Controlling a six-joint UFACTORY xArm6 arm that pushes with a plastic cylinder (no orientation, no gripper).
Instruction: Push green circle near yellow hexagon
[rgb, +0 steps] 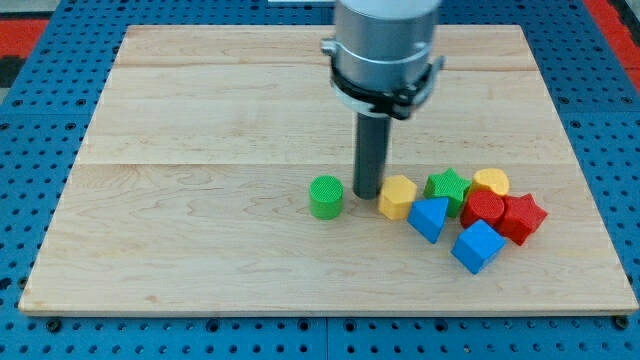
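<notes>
The green circle (325, 196) stands on the wooden board, a little left of centre. The yellow hexagon (398, 196) sits to its right, at the left end of a cluster of blocks. My tip (367, 193) rests on the board between the two, closer to the hexagon's left side and a short gap right of the green circle. The rod rises straight up from there to the grey arm body at the view's top.
Right of the yellow hexagon lie a green star (447, 187), a yellow heart (491, 182), a red circle (484, 208), a red star (522, 217), a blue triangle-like block (429, 218) and a blue cube (476, 246). The wooden board (200, 150) sits on a blue pegboard.
</notes>
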